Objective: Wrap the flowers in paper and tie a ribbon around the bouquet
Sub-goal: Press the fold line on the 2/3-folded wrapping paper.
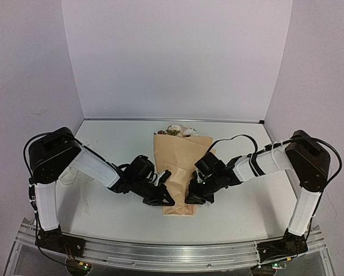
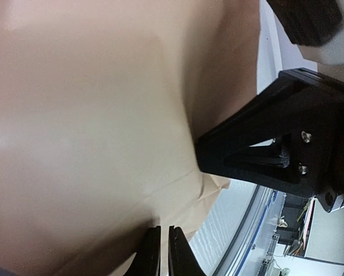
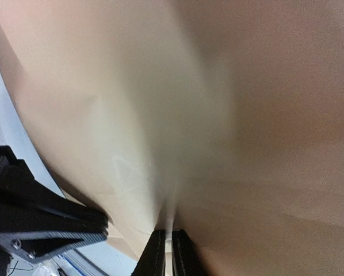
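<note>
The paper [image 1: 180,167] lies folded into a cone round the flowers [image 1: 175,131], whose heads show at its far end, so wrapping looks nearly done and tying not yet begun. At the paper's near end the left gripper [image 2: 161,233] and the right gripper [image 3: 168,232] sit on its left and right sides, each with jaws almost together, pinching a fold of paper. Next, I judge, one gripper must hold that end gathered while the other fetches the ribbon, which lies at the table's left.
</note>
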You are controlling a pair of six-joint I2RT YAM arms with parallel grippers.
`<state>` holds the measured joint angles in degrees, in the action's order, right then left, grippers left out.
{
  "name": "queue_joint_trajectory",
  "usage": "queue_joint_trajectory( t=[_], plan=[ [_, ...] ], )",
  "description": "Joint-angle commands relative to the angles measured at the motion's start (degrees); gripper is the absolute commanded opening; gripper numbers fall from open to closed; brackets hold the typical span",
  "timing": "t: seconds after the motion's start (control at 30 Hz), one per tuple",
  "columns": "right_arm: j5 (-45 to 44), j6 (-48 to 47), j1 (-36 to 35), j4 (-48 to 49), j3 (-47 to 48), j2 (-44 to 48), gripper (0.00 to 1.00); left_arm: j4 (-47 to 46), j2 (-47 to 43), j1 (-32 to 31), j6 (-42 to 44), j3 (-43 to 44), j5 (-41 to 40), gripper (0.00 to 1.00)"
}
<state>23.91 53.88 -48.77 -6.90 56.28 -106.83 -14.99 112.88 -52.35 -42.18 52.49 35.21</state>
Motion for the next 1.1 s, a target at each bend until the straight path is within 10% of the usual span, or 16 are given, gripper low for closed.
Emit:
queue_joint_trajectory(
  t=[0.0, 1.07],
  plan=[
    [-2.9, 0.11, 0.21, -1.01, -1.26, -1.98, 0.08, -3.99, -0.5, 3.4, -3.11, -2.85, 1.78, 0.08],
    [-0.3, -3.25, 1.29, -3.6, -1.31, -1.43, 0.08, -3.95, 12.65, 22.81, -10.39, 11.55, 4.74, 0.14]
  ],
)
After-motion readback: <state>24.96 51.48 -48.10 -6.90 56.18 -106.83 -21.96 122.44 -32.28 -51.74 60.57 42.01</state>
